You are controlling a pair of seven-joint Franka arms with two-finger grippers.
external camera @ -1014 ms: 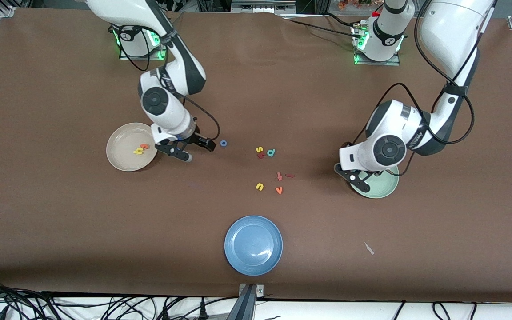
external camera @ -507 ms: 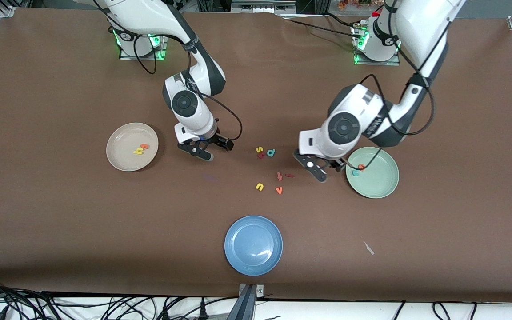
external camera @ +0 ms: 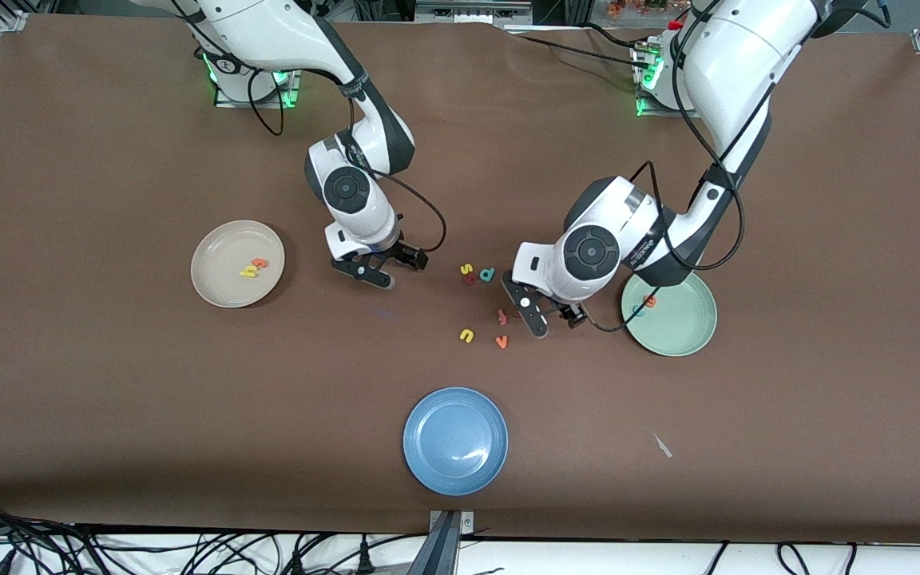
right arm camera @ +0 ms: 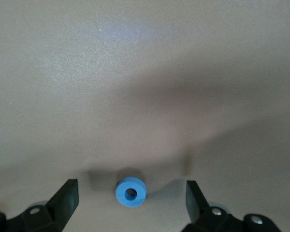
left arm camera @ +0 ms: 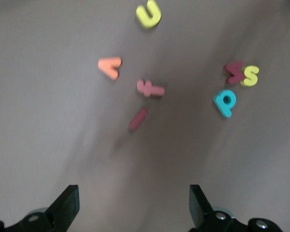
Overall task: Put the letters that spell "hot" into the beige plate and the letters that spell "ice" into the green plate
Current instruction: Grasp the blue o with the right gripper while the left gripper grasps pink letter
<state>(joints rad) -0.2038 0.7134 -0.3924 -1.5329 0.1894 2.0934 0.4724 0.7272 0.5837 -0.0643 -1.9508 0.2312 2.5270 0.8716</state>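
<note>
The right gripper [right arm camera: 130, 203] hung with jaws apart over the blue "o" [right arm camera: 131, 193] on the table [external camera: 109, 399]. The left gripper [left arm camera: 133, 205], jaws apart and empty, hovered near the dark red "i" [left arm camera: 138, 119]. The beige plate [external camera: 212, 283] held two letters, the green plate [external camera: 688, 335] two.

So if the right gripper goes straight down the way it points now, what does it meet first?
Most likely the blue "o": it lies on the table between the open fingers of the right gripper. How high the gripper is, I cannot tell.
</note>
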